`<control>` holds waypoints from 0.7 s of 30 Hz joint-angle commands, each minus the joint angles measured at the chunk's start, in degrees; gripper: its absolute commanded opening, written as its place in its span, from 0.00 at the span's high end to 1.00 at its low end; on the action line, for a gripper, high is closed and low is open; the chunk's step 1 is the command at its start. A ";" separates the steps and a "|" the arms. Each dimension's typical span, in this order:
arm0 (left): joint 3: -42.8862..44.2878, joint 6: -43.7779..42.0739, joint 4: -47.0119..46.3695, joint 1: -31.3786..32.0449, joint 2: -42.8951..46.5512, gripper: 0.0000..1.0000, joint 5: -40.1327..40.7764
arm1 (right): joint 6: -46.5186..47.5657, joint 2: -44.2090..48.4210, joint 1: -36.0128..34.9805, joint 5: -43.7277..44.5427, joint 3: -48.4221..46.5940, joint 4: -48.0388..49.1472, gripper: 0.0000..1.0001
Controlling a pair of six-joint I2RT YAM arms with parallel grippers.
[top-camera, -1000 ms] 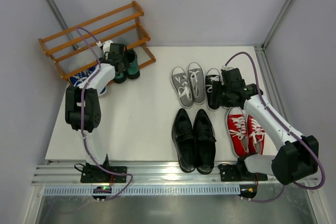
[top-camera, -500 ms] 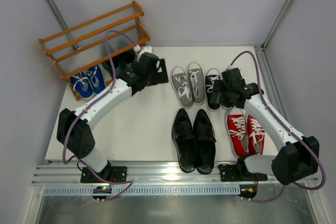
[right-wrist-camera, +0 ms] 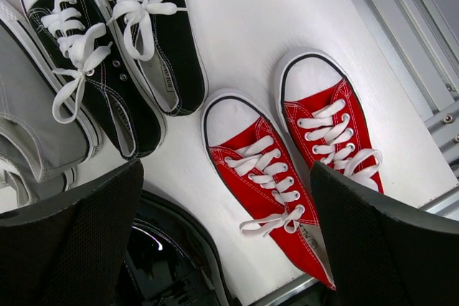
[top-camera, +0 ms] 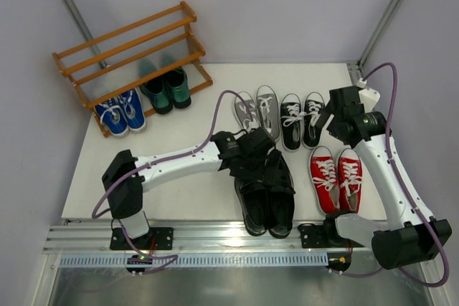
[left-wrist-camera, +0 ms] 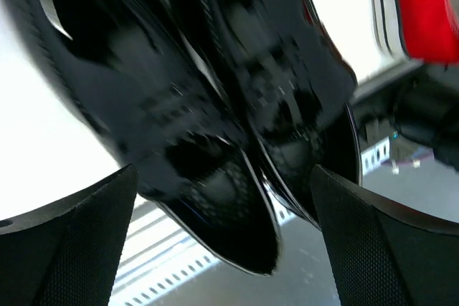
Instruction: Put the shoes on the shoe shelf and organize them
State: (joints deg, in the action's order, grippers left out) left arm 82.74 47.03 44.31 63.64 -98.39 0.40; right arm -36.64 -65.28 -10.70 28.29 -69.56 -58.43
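The orange-brown shoe shelf (top-camera: 129, 41) stands at the far left. Blue sneakers (top-camera: 120, 114) and dark green loafers (top-camera: 166, 89) sit on its bottom tier. My left gripper (top-camera: 262, 164) is open and hovers just over the black leather loafers (top-camera: 267, 198); in the left wrist view the loafers (left-wrist-camera: 215, 127) lie blurred between my wide-open fingers (left-wrist-camera: 72, 241). My right gripper (top-camera: 336, 116) is open and empty, above the black-and-white sneakers (top-camera: 301, 120) and red sneakers (top-camera: 337, 177). Grey sneakers (top-camera: 259, 109) are partly hidden by the left arm.
The right wrist view shows the red pair (right-wrist-camera: 269, 184), the black-and-white pair (right-wrist-camera: 93, 69), a grey sneaker (right-wrist-camera: 29, 127) and a black loafer toe (right-wrist-camera: 165, 263). A metal rail (top-camera: 215, 238) runs along the near table edge. Grey walls close in on both sides.
My left arm swung from the shelf across to the black loafers, leaving the green loafers on the bottom tier. My right gripper drew back rightwards, uncovering the second black-and-white sneaker.
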 commanded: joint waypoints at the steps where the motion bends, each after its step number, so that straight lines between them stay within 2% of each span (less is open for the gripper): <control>1: 1.38 5.18 1.93 5.00 -0.92 0.00 -1.72 | -1.24 1.02 0.33 -0.43 -0.32 -1.77 0.03; 7: 5.76 8.07 2.88 10.19 -6.71 0.00 -1.11 | -0.80 5.24 0.24 -1.93 4.51 -1.94 0.02; 12: -0.02 14.23 -1.06 10.63 -9.45 0.04 1.26 | -0.27 8.23 0.33 -3.41 6.80 -2.39 0.00; 14: -2.49 16.59 -4.13 10.20 -12.24 0.26 -2.58 | -0.18 9.99 0.24 -4.65 8.12 -2.04 0.05; 15: -2.32 16.78 -4.32 10.19 -12.79 0.43 -3.38 | 0.17 10.51 0.24 -5.61 8.39 -1.95 0.06; 16: -1.97 16.87 -4.32 10.37 -12.88 0.85 -3.48 | 0.43 11.39 0.24 -5.88 8.65 -1.95 0.08; 17: -1.88 17.22 -3.98 10.80 -12.62 1.00 -2.78 | 0.69 11.83 0.24 -6.23 8.65 -1.95 0.10; 19: -1.01 17.22 -1.88 11.42 -10.08 1.00 0.80 | 1.31 12.88 0.33 -7.02 8.65 -2.12 0.15; 21: 3.99 16.18 5.49 12.47 -7.10 1.00 7.22 | 1.66 13.42 0.33 -7.55 8.56 -2.12 0.16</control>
State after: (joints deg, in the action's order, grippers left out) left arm 82.43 64.36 44.91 74.78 -110.06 -0.21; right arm -36.27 -53.36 -10.63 22.20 -60.71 -61.04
